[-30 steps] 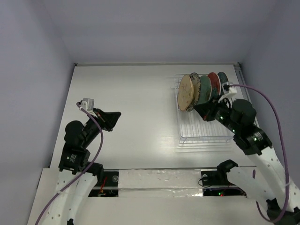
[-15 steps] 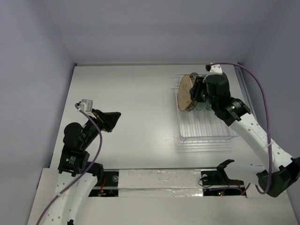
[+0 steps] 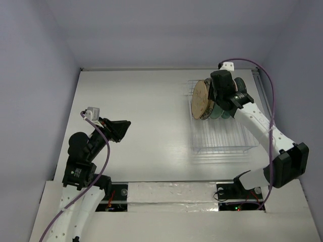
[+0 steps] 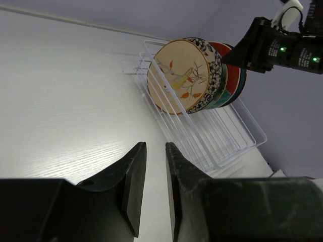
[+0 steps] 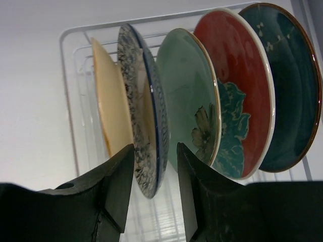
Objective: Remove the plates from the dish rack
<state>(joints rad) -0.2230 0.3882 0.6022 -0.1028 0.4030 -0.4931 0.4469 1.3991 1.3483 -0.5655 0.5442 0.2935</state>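
Five plates stand on edge in the white wire dish rack (image 3: 222, 143) at the right of the table. In the right wrist view they run left to right: tan-backed (image 5: 103, 111), white with blue floral pattern (image 5: 141, 116), pale mint green (image 5: 189, 101), red with teal flower (image 5: 237, 96), dark teal (image 5: 285, 85). My right gripper (image 5: 155, 151) is open, with one finger on each side of the blue floral plate's rim, not closed on it. In the top view it (image 3: 218, 98) sits over the plates. My left gripper (image 3: 123, 126) hangs empty over the table's left side, jaws a narrow gap apart (image 4: 155, 146).
The near half of the rack (image 4: 227, 136) holds nothing. White tabletop (image 3: 146, 111) lies between the two arms. Pale walls close in the table at the back and both sides. The right arm's purple cable (image 3: 267, 85) arcs over the rack's right side.
My right arm swung from the rack's near right side up over the plates, and its jaws now straddle the blue floral plate's rim. The left arm has not moved.
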